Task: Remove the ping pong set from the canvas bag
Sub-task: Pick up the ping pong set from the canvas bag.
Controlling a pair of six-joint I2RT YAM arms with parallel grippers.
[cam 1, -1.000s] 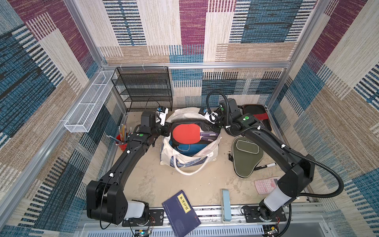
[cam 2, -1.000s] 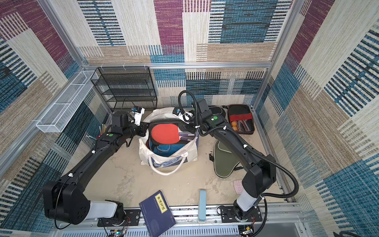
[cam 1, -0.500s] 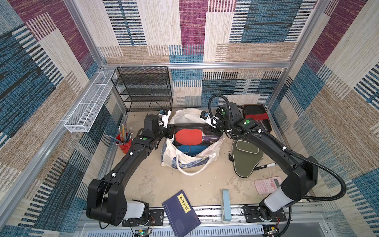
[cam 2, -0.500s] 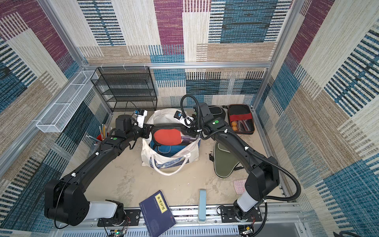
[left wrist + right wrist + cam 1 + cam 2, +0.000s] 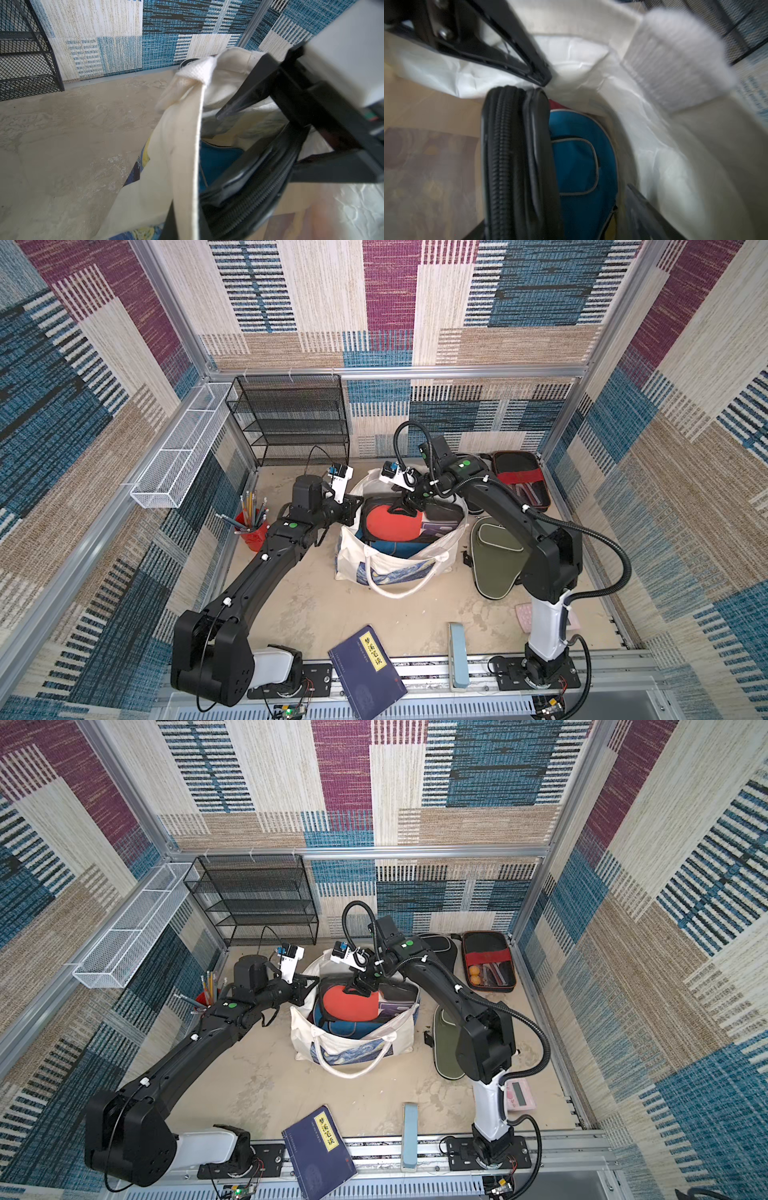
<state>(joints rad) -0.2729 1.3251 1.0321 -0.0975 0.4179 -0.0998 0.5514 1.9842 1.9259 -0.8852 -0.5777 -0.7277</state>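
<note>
The canvas bag sits on the table near the middle. Its mouth is open and it has a blue swirly picture on the front side. The left gripper is closed tight. It pinches the bag's rim on the left side and holds the cloth up. The right gripper reaches down into the bag's mouth from the back. Its jaws are wide apart and hold nothing. In the right wrist view one finger is up by the white lining. The black zip cover stands on its edge right by that finger, but I cannot tell if they touch. The blue cover is just beside the black one. In both top views a red paddle lies on top inside the bag. These parts of the ping pong set are in the bag. The green cover lies flat on the table just to the right of the bag, partly under the right arm. The black case with a red band lies open near the back right corner. A pink calculator, a dark blue book, a red cup of pencils and a black wire shelf are there too.
</note>
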